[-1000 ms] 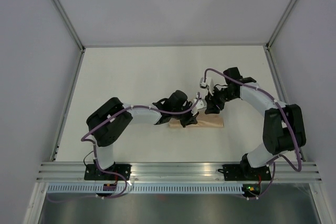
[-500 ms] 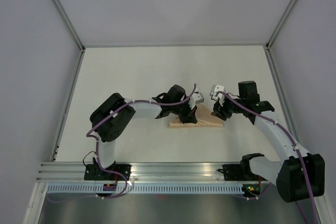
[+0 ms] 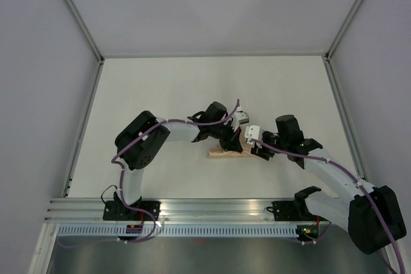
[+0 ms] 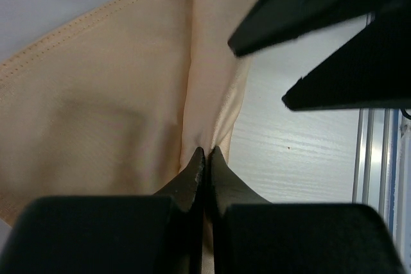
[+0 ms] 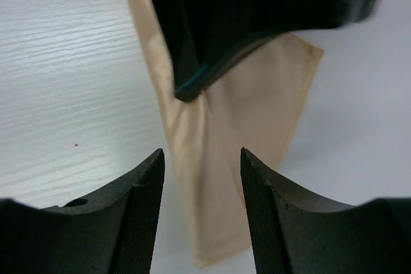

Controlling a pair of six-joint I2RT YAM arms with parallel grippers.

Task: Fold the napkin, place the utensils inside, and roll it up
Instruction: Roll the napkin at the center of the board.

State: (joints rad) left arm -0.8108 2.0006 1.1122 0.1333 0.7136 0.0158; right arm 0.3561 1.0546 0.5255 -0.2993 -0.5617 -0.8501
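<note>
step: likely rolling napkin (image 4: 96, 107) | left gripper (image 4: 205, 152): pinching a ridge of it | right gripper (image 5: 200, 155): spread, astride napkin | tip: close right jaws beside left, hold fabric taut

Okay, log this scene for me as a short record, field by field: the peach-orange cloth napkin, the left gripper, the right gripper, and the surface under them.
napkin: peach-orange cloth napkin, only its front edge folded into a narrow band, wrinkled where it is pinched
left gripper: left gripper shut, pinching a raised fold of the napkin
right gripper: right gripper open, pointed at the pinched spot, no cloth between its jaws
surface: white wood-grain table, the napkin lies on it between the two arms
</note>
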